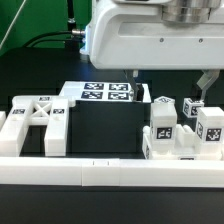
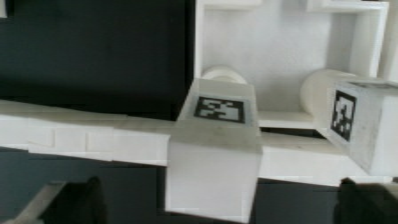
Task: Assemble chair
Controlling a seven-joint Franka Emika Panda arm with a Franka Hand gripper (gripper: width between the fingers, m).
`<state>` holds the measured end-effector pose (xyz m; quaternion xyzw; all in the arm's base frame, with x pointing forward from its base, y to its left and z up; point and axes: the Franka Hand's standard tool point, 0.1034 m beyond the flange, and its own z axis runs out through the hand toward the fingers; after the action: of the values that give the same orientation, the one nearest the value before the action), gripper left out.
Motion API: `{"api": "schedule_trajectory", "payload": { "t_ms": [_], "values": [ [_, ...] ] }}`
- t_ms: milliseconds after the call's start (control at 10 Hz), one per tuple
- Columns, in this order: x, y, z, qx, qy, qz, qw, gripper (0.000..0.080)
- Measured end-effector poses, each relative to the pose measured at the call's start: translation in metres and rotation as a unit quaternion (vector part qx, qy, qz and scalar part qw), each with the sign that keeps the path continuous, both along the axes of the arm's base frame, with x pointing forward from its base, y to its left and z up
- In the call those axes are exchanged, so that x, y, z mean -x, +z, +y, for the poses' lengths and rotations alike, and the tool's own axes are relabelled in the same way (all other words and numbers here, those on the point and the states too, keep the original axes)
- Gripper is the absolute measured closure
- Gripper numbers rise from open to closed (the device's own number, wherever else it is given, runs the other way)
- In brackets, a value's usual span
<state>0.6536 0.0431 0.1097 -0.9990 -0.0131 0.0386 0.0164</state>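
Observation:
The chair is in loose white parts. An X-braced panel lies at the exterior view's left. Two blocky tagged legs stand clustered at the exterior view's right, on a wider white piece. My gripper hangs just above that cluster, open and holding nothing. In the wrist view a tagged leg points up toward the camera, in line with the gap between my dark fingertips. A second tagged leg stands beside it. The gripper touches neither.
The marker board lies flat at the back middle. A long low white border rail runs along the front and shows in the wrist view as the rail. Black tabletop lies between the panel and the legs.

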Motion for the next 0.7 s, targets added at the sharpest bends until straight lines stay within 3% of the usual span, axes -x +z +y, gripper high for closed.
{"api": "schedule_trajectory", "payload": {
  "t_ms": [300, 600, 700],
  "values": [
    [-0.003, -0.013, 0.0, -0.001, -0.017, 0.005, 1.0, 0.0151],
    [0.001, -0.023, 0.002, 0.018, 0.008, 0.008, 1.0, 0.0198],
    [0.002, -0.025, 0.002, 0.019, 0.008, 0.006, 1.0, 0.0374]
  ]
}}
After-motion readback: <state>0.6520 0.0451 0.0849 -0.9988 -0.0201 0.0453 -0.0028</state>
